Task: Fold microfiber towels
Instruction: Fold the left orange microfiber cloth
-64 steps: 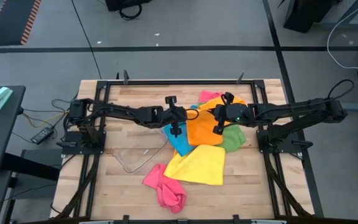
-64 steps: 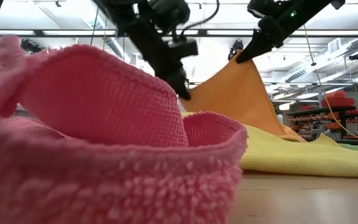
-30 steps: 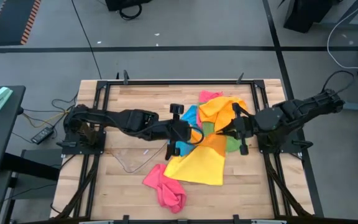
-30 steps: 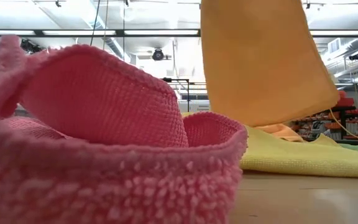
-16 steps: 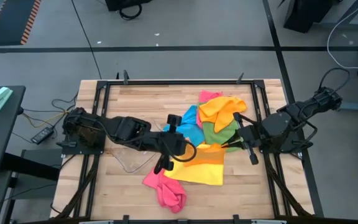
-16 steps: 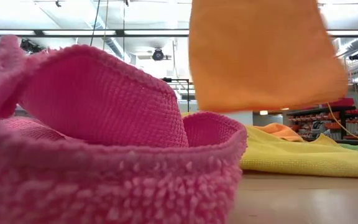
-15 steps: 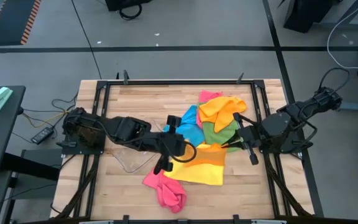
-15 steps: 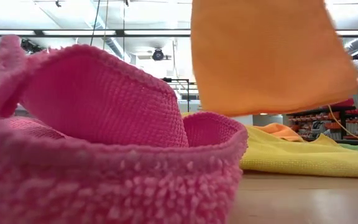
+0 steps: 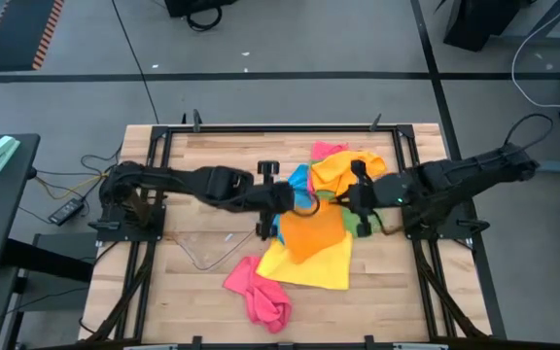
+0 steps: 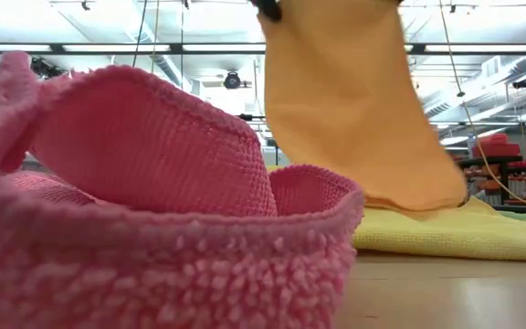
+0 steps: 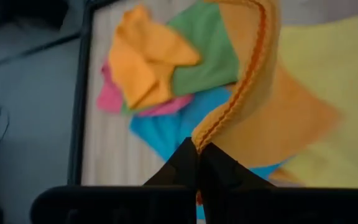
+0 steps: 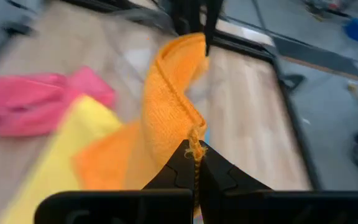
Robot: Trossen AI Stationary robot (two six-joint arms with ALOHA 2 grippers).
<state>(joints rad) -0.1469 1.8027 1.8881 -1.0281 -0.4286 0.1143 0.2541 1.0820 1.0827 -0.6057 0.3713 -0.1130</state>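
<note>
1. We're in a robotics lab or workshop: a wooden table [image 9: 212, 292] sits inside a black metal frame [image 9: 154, 156] on a grey concrete floor [image 9: 290, 97].
2. Floor markings run by, with a hazard-striped mat [image 9: 27, 34] in one corner.
3. Overhead, strip lights [image 10: 108, 47] and exposed ducts.
4. Loose cables [image 9: 76, 185] trail off the table's side.

From above I get even, bright light on the counter [image 9: 202, 282], with only soft shadows under the arms. At counter height the ceiling strip lights glare white behind everything, and the pink towel [image 10: 144, 219] sits so close that its near pile goes soft. The hanging orange towel [image 10: 354, 110] smears with motion. Both wrist pictures are blurred, the right one worst, its pink towel [image 12: 36, 102] streaked.
</note>
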